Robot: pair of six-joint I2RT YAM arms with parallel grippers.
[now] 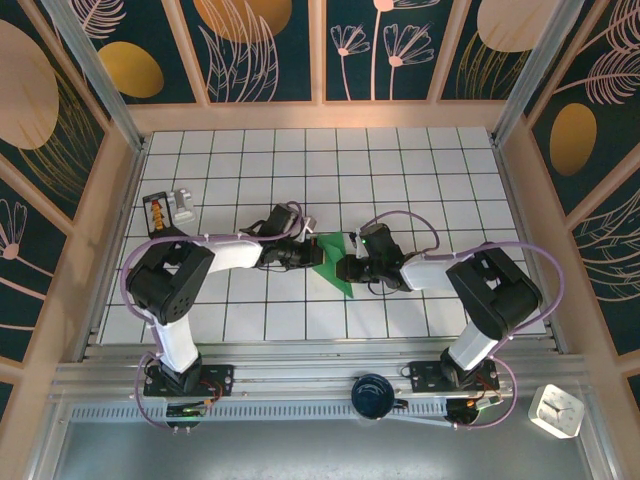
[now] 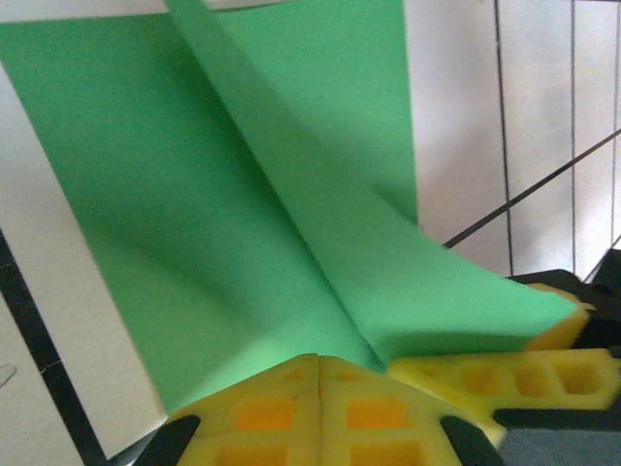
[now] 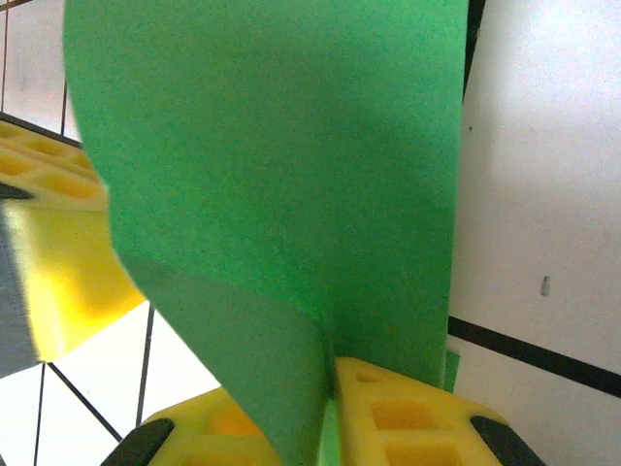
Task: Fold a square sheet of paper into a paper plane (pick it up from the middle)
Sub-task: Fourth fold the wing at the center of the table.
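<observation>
A white tiled table [image 1: 400,160] lies before me. Near its middle, a creased green sheet of paper [image 1: 333,262] hangs between my claws. My left claw [image 2: 318,367] pinches its left side and my right claw [image 3: 331,383] pinches its right.

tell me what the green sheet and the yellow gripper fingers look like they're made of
Green sheet: thin matte paper, it seems; it bends in a soft curve and holds a sharp crease without gloss. Left gripper's fingers: probably moulded plastic, matte yellow, with a grid of square recesses.
</observation>
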